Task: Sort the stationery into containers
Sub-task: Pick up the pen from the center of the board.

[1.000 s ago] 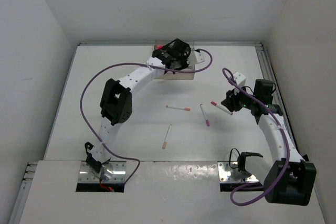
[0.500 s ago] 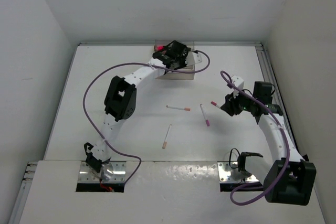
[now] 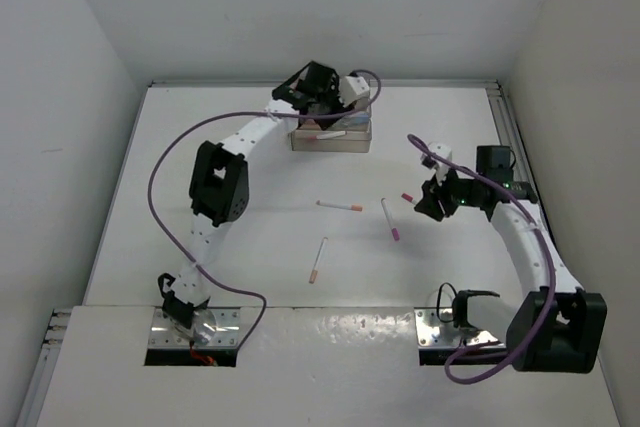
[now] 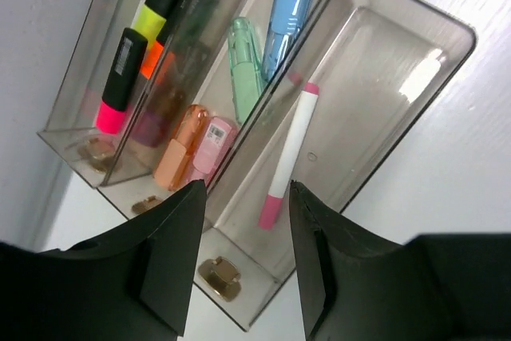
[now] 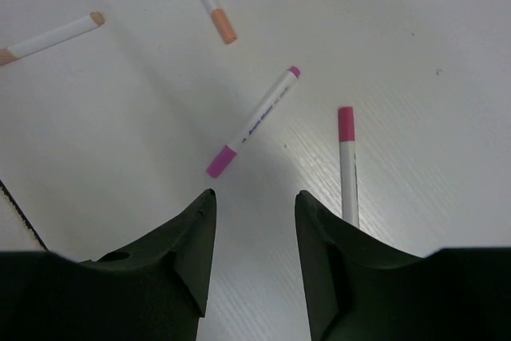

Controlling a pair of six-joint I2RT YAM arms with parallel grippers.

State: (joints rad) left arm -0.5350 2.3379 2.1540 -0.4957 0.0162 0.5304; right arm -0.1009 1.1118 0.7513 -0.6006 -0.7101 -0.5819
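While the left gripper (image 4: pixel 246 189) hangs open and empty above the containers (image 4: pixel 383 5), a white pen (image 4: pixel 289 149) lies slanted in the nearest tray. A low retreat would probably clip the tray wall and shift the block. Mid-table, an orange-tipped pen (image 3: pixel 340 206) and a pink-tipped pen (image 3: pixel 389 218) lie loose. The right gripper (image 5: pixel 254 197), open and empty, hovers over a pink-capped pen (image 5: pixel 348 165) that sits under one finger, not between both. A straight descent would likely roll it aside.
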